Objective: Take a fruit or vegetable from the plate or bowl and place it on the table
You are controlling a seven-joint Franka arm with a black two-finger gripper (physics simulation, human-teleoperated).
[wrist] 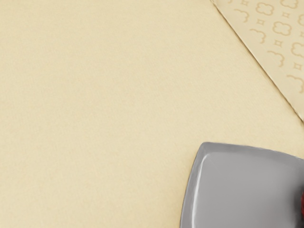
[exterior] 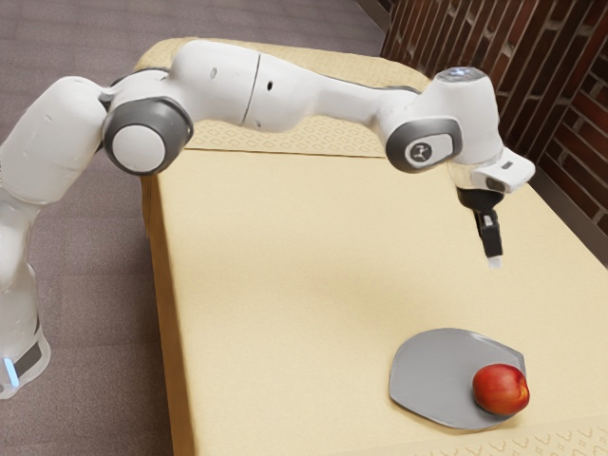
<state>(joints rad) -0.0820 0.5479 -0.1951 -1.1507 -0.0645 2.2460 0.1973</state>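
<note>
My gripper [exterior: 492, 249] hangs well above the table, beyond the plate in the exterior view, pointing down. It is seen side-on, so I cannot tell how its fingers stand. A red apple-like fruit [exterior: 501, 389] rests on the grey plate [exterior: 427, 375], near the rim at the exterior view's right. In the wrist view the plate [wrist: 247, 185] shows one corner, with a sliver of the dark red fruit [wrist: 302, 209] at the picture's edge.
The table [exterior: 304, 285] has a pale yellow cover with patterned bands at its ends. A brick wall [exterior: 541, 85] stands behind the arm at the exterior view's right.
</note>
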